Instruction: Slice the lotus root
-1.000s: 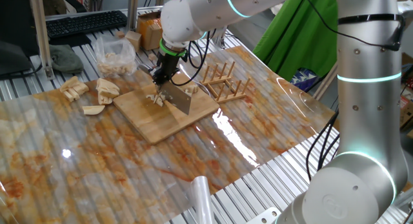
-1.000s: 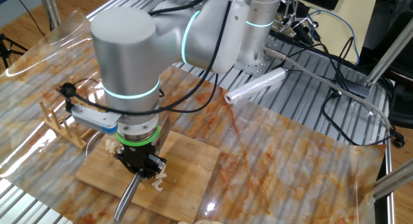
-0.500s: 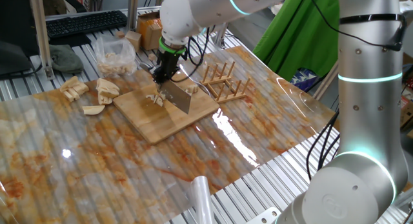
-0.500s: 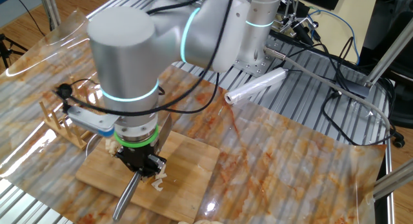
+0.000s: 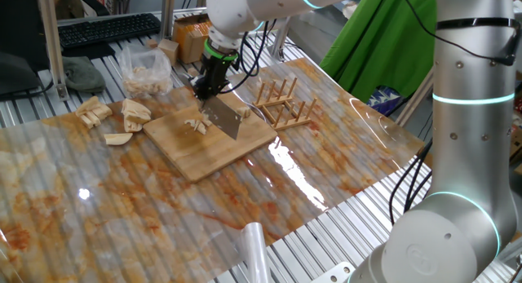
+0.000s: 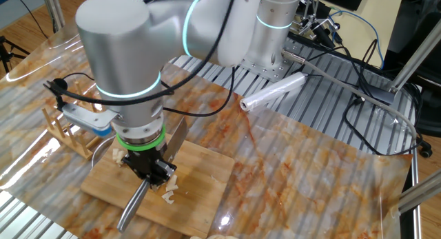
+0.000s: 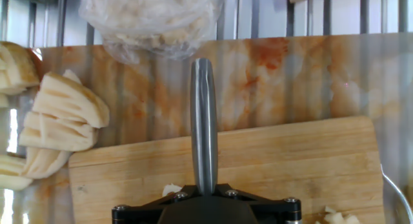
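Clamped in the black two-finger end effector (image 5: 209,85) is a steel cleaver with a round metal handle (image 6: 133,206); the fingers are pressed together on it, and the blade hangs clear above the board. Beneath everything lies the marbled, plastic-covered tabletop (image 5: 98,201). On it sits the rectangular bamboo cutting board (image 5: 210,139), with a slotted wooden rack (image 5: 285,103) just beside it at about three o'clock in the one fixed view. A clear plastic bag of pale pieces (image 7: 152,16) lies off the board at twelve o'clock in the hand view. Cut chunks of pale lotus root (image 7: 64,121) are heaped on the tabletop at nine o'clock of the board, and a few small lotus root slices (image 5: 196,124) rest on the board under the blade.

A lift between chops is judged to be in hand. Next, the blade would need lining up over uncut root and a straight downward press.
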Tool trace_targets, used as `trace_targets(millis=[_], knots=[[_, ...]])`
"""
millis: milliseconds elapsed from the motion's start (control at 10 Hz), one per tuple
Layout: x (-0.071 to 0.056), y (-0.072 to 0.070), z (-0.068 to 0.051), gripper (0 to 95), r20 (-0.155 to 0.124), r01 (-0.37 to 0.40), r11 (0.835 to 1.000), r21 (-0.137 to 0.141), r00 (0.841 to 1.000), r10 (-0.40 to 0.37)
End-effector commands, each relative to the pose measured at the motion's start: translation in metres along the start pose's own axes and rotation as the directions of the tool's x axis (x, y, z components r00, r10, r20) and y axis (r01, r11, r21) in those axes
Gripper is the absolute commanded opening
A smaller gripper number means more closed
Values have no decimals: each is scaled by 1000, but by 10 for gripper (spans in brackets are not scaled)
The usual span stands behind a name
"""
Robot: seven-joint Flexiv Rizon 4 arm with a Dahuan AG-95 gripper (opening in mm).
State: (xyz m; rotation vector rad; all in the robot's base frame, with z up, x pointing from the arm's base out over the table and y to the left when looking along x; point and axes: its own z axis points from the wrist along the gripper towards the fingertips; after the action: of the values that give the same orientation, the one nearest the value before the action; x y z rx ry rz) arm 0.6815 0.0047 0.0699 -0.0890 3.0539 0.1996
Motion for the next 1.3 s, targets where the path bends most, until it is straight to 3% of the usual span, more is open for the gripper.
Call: trace_targets(millis=[100, 300, 500, 800, 1300], knots=[[-3, 0, -6, 0, 2, 0, 1000, 5, 1000, 0], [-8, 3, -14, 0, 1, 7, 1000, 0, 1000, -7], [-12, 4, -20, 0, 3, -16, 1000, -23, 1000, 16], [-17, -2, -26, 0, 2, -73, 997, 19, 997, 73], [-20, -6, -28, 0, 1, -137, 990, 19, 991, 137]])
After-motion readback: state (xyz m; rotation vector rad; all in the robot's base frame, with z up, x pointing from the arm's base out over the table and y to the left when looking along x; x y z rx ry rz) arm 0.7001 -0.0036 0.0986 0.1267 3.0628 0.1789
